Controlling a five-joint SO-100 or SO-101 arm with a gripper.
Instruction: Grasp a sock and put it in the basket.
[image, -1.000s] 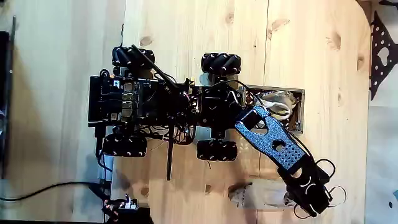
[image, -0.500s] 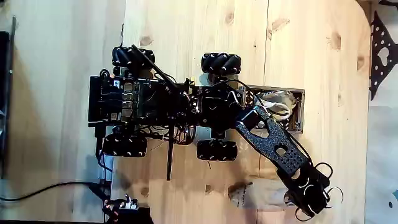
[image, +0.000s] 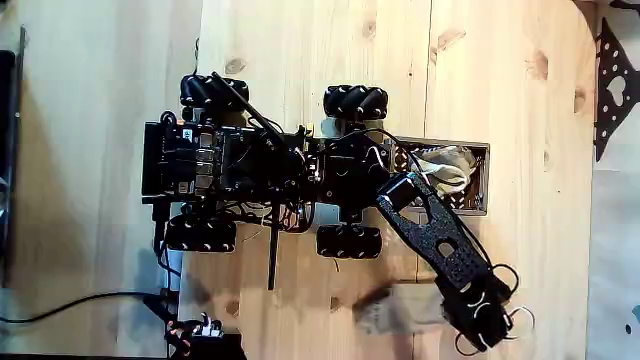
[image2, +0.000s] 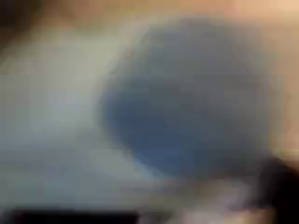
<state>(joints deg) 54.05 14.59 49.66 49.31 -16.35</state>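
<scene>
In the fixed view a pale grey-white sock (image: 393, 312) lies flat on the wooden table near the bottom edge. The black arm reaches from the robot body down to the right. Its gripper (image: 472, 322) hangs over the sock's right end, and its fingers are hidden under the wrist. The basket (image: 487, 180), with dark perforated sides, sits at the right end of the robot body and holds a pale cloth (image: 442, 163). The wrist view is a close blur of pale cloth (image2: 47, 103) with a round bluish spot (image2: 187, 103).
The wheeled robot base (image: 230, 165) takes up the middle of the table. A thin black rod (image: 272, 255) sticks out below it. A black perforated plate (image: 610, 80) lies at the right edge, and a cable (image: 80, 298) runs along the lower left.
The arm's end has swung left and toward the bottom edge, closer over the sock. The arm's upper face, blue at first, now looks dark.
</scene>
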